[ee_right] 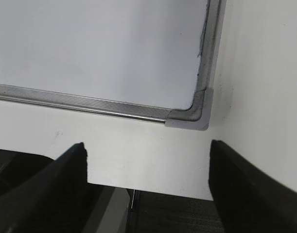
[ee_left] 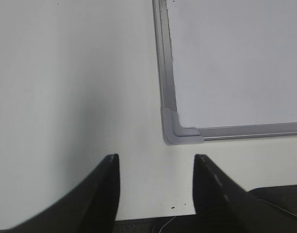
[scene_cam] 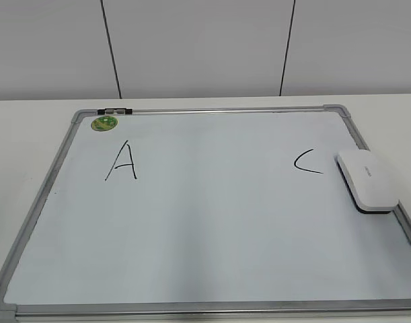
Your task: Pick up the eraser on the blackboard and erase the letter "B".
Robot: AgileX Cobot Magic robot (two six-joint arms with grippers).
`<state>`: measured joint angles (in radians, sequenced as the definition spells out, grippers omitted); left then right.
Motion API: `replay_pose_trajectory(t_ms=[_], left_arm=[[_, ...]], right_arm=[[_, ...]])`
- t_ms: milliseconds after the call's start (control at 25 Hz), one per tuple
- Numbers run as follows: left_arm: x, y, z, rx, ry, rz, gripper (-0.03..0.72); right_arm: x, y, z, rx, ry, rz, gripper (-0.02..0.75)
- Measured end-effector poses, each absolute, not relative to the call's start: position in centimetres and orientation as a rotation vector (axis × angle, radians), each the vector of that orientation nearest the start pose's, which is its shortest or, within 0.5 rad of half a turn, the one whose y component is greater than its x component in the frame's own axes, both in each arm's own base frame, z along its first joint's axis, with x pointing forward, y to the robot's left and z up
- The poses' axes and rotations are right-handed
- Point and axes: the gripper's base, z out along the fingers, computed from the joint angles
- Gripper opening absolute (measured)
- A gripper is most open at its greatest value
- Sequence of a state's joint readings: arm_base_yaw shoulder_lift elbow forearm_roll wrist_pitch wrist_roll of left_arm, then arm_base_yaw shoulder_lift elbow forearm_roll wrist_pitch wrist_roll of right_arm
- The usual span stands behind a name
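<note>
The blackboard (scene_cam: 212, 229) is a white board in a silver frame, lying flat on the table. A black "A" (scene_cam: 122, 161) is at its left and a black "C" (scene_cam: 307, 162) at its right. No letter "B" shows between them. The white eraser (scene_cam: 366, 180) lies on the board's right edge, next to the "C". Neither gripper shows in the exterior view. My left gripper (ee_left: 156, 165) is open and empty over the table near the board's near-left corner (ee_left: 180, 133). My right gripper (ee_right: 147, 151) is open and empty near the board's near-right corner (ee_right: 194, 116).
A small green round magnet (scene_cam: 104, 123) and a black-and-silver clip (scene_cam: 115, 110) sit at the board's far-left corner. The white table (scene_cam: 30, 128) surrounds the board. Its front edge (ee_right: 148, 187) and dark floor show in both wrist views. A white panelled wall (scene_cam: 205, 47) stands behind.
</note>
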<state>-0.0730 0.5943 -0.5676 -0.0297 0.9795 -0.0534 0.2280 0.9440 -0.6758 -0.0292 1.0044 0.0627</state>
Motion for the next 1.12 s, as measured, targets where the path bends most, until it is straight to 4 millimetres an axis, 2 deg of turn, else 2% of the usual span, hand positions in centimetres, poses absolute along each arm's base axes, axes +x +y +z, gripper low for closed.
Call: replay_pose_trajectory(t_ms=[120,360,560,800,1120], left_arm=[[8.6,-0.8,27.3,0.015,2.495,-0.089,0.372],[7.3,-0.7,27.5,0.018,2.476,-0.084,0.372],[6.1,-0.4,27.6,0.024,2.464,-0.055,0.372],[5.1,-0.2,27.4,0.027,2.448,-0.029,0.372],[5.0,-0.1,27.2,0.028,2.444,-0.020,0.368]], right_arm=[[12.7,2.7,26.9,-0.239,2.710,0.043,0.574],[9.3,1.7,28.2,-0.231,2.625,0.031,0.573],[7.2,0.9,28.6,-0.230,2.590,-0.022,0.573],[6.3,0.5,27.4,-0.235,2.647,-0.058,0.574],[6.6,0.6,26.2,-0.242,2.639,-0.050,0.573]])
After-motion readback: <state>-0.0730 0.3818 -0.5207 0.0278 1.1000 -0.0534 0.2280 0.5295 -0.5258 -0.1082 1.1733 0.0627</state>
